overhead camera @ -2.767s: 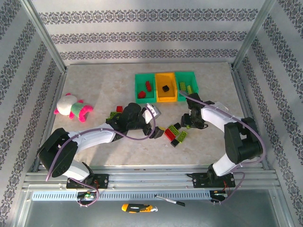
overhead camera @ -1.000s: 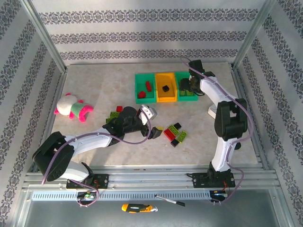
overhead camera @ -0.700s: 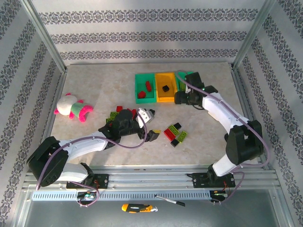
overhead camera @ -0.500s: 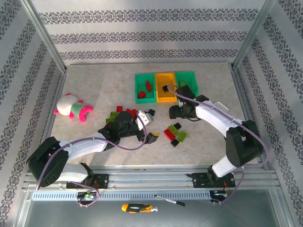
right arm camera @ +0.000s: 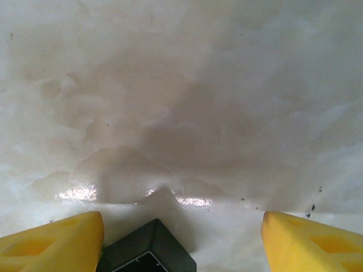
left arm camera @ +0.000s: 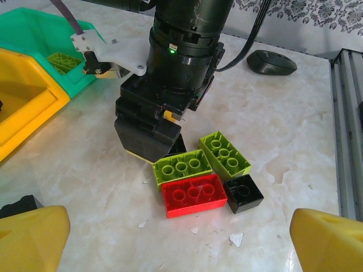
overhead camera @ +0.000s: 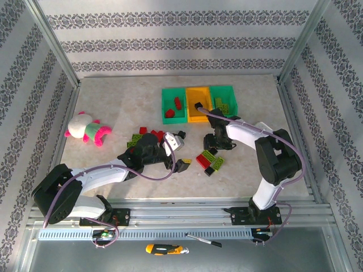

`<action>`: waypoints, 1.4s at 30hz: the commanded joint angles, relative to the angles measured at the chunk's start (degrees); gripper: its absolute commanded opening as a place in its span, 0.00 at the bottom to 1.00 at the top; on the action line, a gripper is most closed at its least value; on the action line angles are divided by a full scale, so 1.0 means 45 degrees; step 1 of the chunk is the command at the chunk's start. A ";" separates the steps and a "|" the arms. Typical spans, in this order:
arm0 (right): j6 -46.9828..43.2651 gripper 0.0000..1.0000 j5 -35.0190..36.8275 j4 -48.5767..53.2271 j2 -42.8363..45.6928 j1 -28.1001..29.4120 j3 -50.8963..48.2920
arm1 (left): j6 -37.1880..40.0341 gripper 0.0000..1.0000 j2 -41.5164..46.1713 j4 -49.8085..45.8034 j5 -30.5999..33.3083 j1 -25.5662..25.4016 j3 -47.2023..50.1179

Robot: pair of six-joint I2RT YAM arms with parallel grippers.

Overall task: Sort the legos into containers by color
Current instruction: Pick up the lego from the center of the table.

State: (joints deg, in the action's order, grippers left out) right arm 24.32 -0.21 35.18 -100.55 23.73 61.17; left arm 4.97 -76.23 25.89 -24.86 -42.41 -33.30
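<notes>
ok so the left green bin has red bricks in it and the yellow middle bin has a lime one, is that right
Not quite. The left green bin does hold red bricks, but the yellow middle bin holds a black brick, not a lime one. The top external view shows it.

Lab test cell: aluminium frame (overhead camera: 54,42), patterned panel walls (overhead camera: 170,42), marble tabletop (overhead camera: 113,102)
</notes>
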 commanded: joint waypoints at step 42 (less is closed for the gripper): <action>0.0423 0.42 -0.0028 0.0452 -0.0264 0.0286 0.3399 | -0.0316 0.99 -0.0453 0.1969 -0.0079 -0.0165 0.0611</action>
State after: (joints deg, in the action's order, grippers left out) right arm 27.70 -1.34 37.63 -98.56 24.99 71.48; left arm 4.51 -78.24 30.65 -25.80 -42.41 -31.48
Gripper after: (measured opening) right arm 0.422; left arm 0.993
